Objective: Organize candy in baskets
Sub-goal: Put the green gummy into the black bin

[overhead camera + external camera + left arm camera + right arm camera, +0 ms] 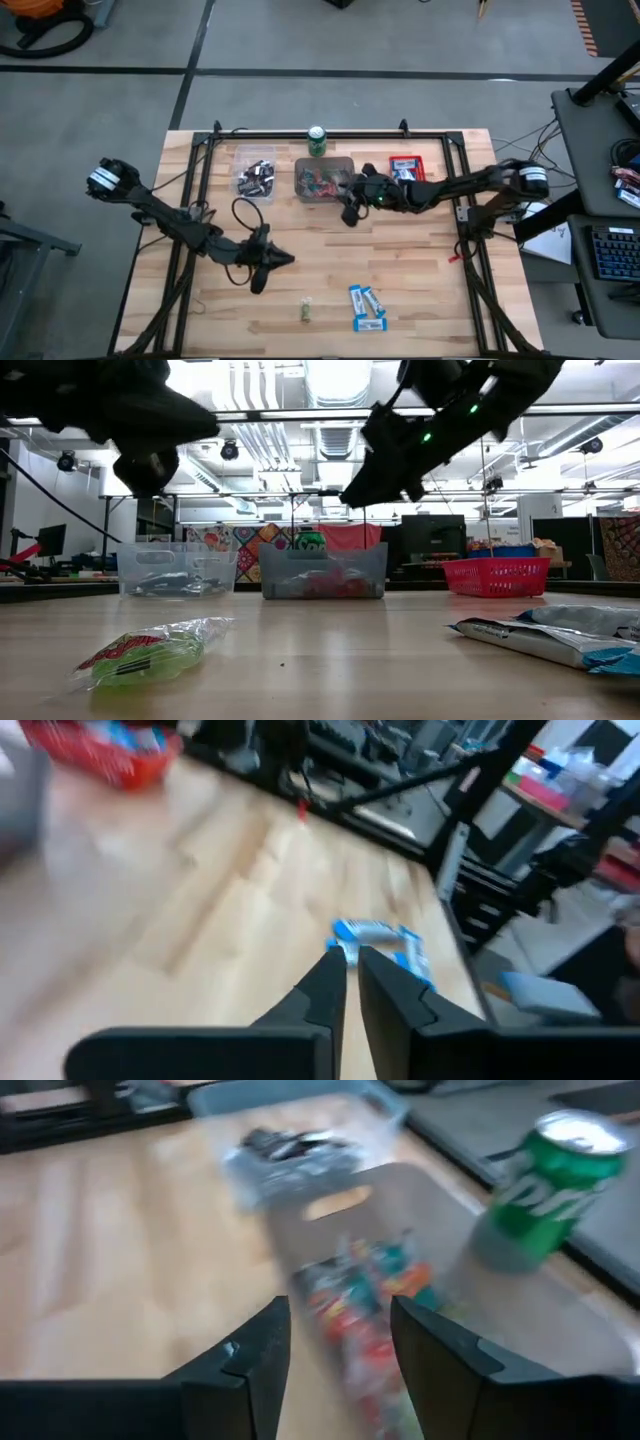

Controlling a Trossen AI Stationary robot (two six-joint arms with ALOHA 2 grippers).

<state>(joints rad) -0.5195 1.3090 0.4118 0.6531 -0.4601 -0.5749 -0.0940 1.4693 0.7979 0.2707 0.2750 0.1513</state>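
**Green sweet and blue bars left loose on the wood**

Wooden planks make up the table (420, 290), framed in dark rails. From above, three baskets stand in a row along the far edge: the clear basket (257, 176) with dark mini bars, the grey basket (323, 180) with small red and green pieces, and the red basket (406, 168) with blue-and-white bars. A green can (317, 141) stands just behind the grey basket. The right gripper (350, 205) hangs at the near edge of the grey basket. The left gripper (268, 262) sits nearer mid-table. Loose on the near boards lie a green wrapped sweet (306, 311) and the blue-and-white bars (367, 306), well apart from every basket.

At table height the green sweet (150, 651) shows crinkled clear wrap, and the blue bars (545, 637) have glossy foil that looks slippery. The red basket (496, 575) is slotted; the grey basket (323, 571) is smooth and translucent.

Past the left wrist, the left gripper (350, 978) has its fingers pressed nearly together, holding nothing, aimed toward the blue bars (380, 942).

Past the right wrist, the right gripper (340, 1342) has its fingers spread and empty above the grey basket (410, 1210), with the can (540, 1185) beside it.

My reading of the risks: a closed left gripper coming down on the foil would only shove the bars along the wood, and a careless swing of the right arm could tip the can or nudge the light baskets.
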